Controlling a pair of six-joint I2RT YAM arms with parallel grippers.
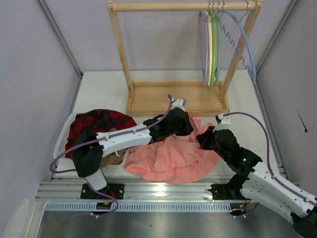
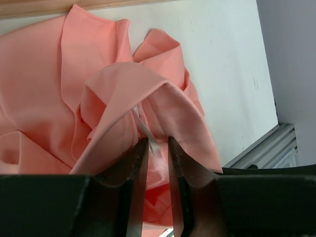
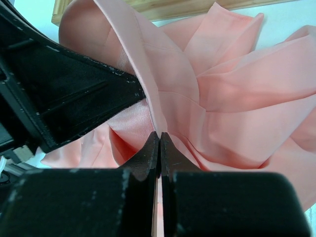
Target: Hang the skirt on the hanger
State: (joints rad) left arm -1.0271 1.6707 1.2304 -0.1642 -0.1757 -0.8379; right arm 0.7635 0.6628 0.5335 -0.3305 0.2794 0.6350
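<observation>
- The right gripper (image 3: 159,136) is pinched tight on a raised fold of the skirt (image 3: 237,98).
- The left gripper (image 2: 157,143) stands slightly parted, a white tag and pink fold between its tips; whether it grips, I cannot tell.
- The skirt (image 1: 171,156) lies heaped on the table (image 1: 101,91) before the wooden rack (image 1: 173,99); the hanger (image 1: 204,47) hangs there.

No readable text, label, brand, number or sign shows in any view, whether on the cloth, the hangers, the wooden rack or the arms.
</observation>
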